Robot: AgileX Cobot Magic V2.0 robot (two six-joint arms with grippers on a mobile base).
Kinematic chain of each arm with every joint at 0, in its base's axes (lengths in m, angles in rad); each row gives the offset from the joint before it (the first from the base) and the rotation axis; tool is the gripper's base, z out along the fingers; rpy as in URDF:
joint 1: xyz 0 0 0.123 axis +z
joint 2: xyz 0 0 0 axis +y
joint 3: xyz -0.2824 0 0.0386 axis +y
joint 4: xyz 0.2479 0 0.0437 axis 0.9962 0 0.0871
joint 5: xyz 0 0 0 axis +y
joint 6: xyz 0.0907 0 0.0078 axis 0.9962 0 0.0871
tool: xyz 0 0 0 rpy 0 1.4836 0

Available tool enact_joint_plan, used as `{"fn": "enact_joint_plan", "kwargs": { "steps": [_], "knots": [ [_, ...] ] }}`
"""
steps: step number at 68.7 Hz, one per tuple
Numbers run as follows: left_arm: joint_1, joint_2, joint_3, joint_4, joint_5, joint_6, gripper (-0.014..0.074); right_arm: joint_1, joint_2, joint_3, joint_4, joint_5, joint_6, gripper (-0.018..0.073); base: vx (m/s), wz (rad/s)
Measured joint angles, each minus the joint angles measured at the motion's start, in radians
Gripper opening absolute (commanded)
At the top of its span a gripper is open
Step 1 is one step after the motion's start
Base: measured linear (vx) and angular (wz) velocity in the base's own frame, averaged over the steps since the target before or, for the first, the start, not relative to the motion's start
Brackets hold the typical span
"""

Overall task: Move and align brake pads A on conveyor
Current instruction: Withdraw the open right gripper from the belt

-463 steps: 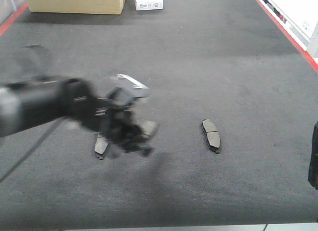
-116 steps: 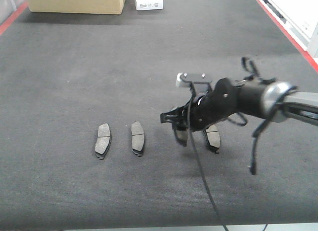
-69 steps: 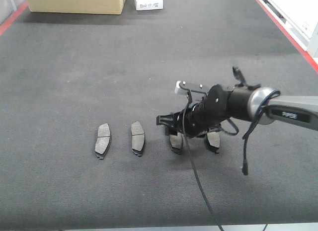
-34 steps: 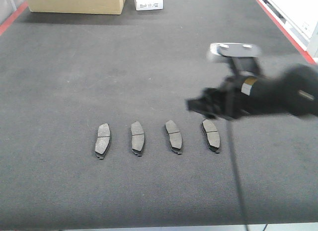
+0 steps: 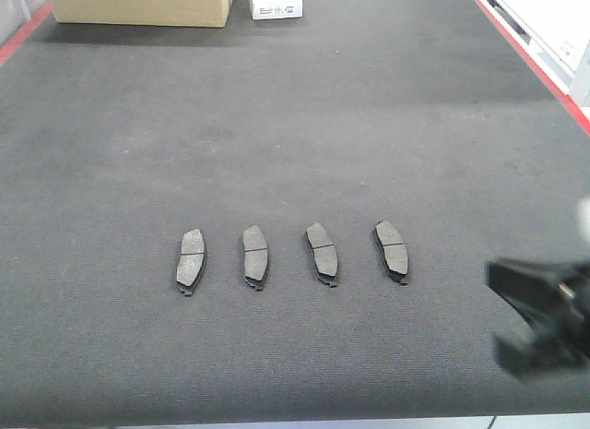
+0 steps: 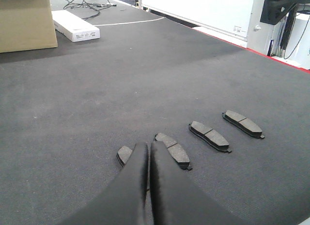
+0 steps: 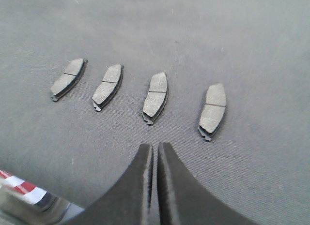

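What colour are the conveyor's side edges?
Red, clearest on the conveyor edge in the front-facing view.

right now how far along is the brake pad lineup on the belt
It looks essentially finished. All four brake pads lie flat in one evenly spaced row on the conveyor. Nothing is in hand: the left gripper and the right gripper are both shut and empty, off the pads. Nothing obvious is left beyond perhaps parking the arms.

no legible text, labels or numbers
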Motion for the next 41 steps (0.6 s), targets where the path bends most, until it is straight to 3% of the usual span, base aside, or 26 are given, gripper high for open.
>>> {"fn": "enact_joint_plan", "kwargs": {
  "steps": [16,41],
  "knots": [
    [0.000,0.000,0.000,0.000,0.000,0.000,-0.0006,0.000,-0.183,0.073,0.000,-0.004,-0.027,-0.0008,0.00,0.00],
    [0.000,0.000,0.001,0.000,0.000,0.000,-0.0005,0.000,-0.216,0.073,0.000,-0.024,-0.031,-0.0008,0.00,0.00]
  ]
}}
